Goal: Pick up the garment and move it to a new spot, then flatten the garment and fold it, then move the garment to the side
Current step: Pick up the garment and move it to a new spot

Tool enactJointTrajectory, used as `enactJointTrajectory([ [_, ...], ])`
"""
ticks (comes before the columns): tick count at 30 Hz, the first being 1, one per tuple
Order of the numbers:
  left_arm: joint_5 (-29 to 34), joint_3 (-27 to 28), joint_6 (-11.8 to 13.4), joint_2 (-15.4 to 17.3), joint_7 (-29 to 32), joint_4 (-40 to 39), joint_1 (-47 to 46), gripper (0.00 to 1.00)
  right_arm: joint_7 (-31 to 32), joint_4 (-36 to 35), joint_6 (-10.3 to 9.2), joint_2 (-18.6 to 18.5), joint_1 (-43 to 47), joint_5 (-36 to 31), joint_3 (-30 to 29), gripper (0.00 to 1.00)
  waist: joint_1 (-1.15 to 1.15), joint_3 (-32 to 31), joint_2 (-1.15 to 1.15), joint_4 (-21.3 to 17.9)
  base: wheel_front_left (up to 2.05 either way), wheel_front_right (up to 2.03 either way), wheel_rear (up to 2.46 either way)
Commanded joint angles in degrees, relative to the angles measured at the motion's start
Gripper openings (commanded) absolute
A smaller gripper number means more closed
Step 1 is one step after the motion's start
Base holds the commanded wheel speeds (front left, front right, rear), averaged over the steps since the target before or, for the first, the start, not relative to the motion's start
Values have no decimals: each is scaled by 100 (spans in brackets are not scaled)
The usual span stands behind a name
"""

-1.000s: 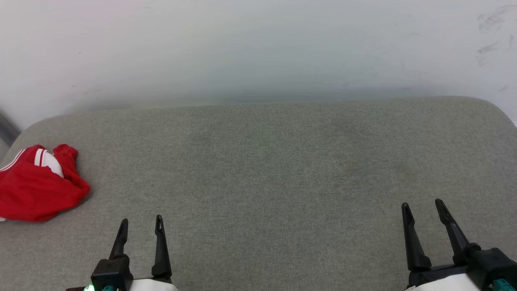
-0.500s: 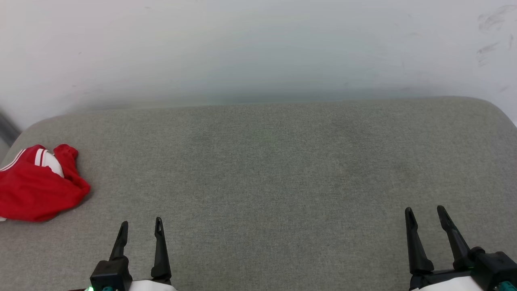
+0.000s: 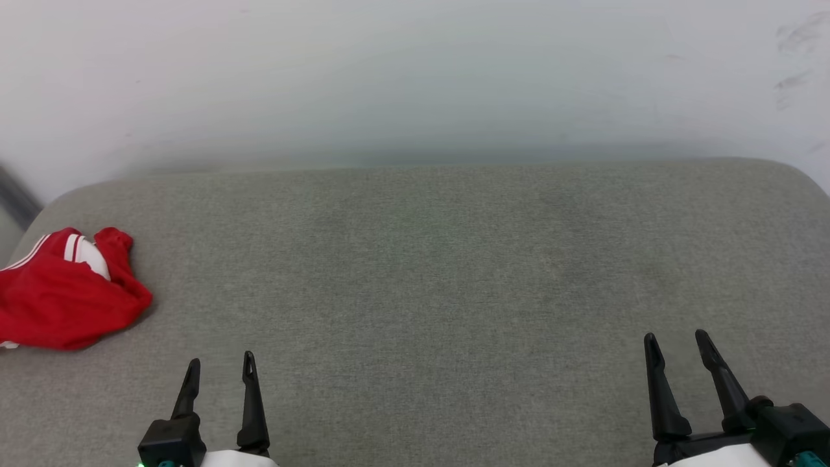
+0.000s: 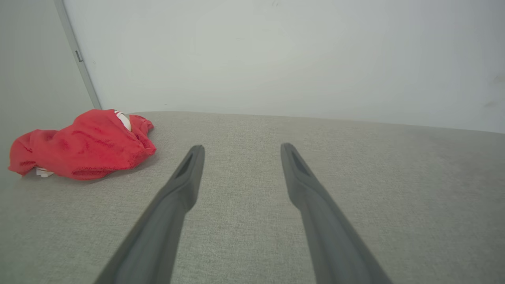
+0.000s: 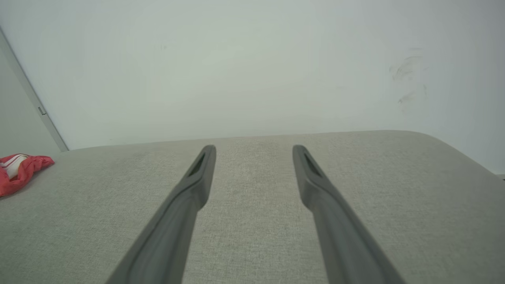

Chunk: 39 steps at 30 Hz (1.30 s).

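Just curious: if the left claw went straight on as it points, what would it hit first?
The left gripper would likely meet the grey cushion, else the wall; depth unclear. The garment lies leftward.

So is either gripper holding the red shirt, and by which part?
Nothing is held. The left gripper and right gripper are both open and empty; the red jersey lies crumpled on the grey cushion, apart from them.

**Our view drifts; both grippers sit lower in it**

Our head view shifts slightly. The garment [image 3: 61, 305] now shows a touch further right and higher than a second ago, and the wall scuffs [image 3: 792, 81] slide right too, so we read this as camera motion. Our left gripper [image 3: 220, 358] and right gripper [image 3: 674, 336] show nearer the bottom edge.
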Motion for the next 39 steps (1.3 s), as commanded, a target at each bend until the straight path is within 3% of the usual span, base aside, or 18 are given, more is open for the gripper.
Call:
enactJointTrajectory([
  [1,-45,39,23,7,-16,0,-19,100,-12,-33,-2,5,-2,-1,22,100,0,3,0,37,0,0,0],
  [31,28,518,289,6,-16,-66,98,100,-12,-230,-2,5,168,-417,252,100,0,-99,0,2050,0,0,0],
  [39,-12,518,345,6,-16,-96,158,100,-12,-220,-2,6,182,-492,291,100,0,-78,0,2409,0,0,0],
])
